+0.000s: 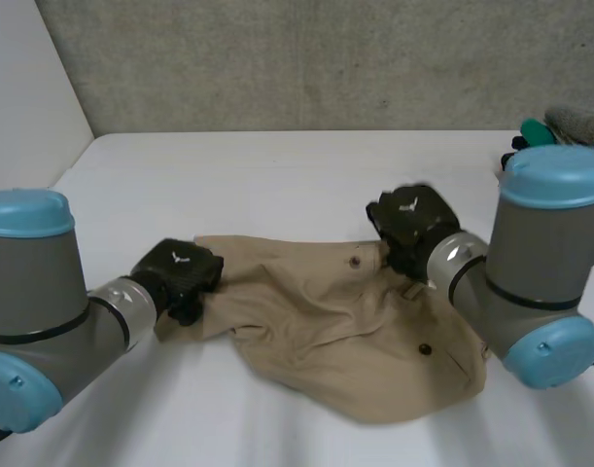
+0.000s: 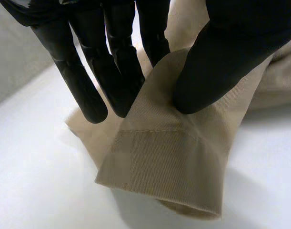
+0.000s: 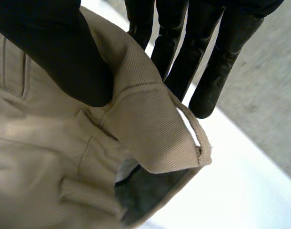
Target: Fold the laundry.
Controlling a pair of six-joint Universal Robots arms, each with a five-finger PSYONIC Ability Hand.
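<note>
A tan pair of trousers [image 1: 345, 331] lies crumpled on the white table [image 1: 277, 175], with two dark buttons showing. My left hand [image 1: 178, 277] is at the garment's left end. In the left wrist view its thumb [image 2: 216, 71] and fingers [image 2: 88, 90] pinch a hemmed leg cuff [image 2: 169, 167] just above the table. My right hand [image 1: 413, 229] is at the far edge of the garment, right of its middle. In the right wrist view its thumb [image 3: 64, 57] and fingers [image 3: 183, 57] pinch the waistband [image 3: 155, 124] by a belt loop, lifting it off the table.
A grey wall [image 1: 326, 58] runs along the far edge of the table. At the far right edge sit a green item and a grey cloth item [image 1: 559, 126]. Bare table lies beyond the trousers and in front of them.
</note>
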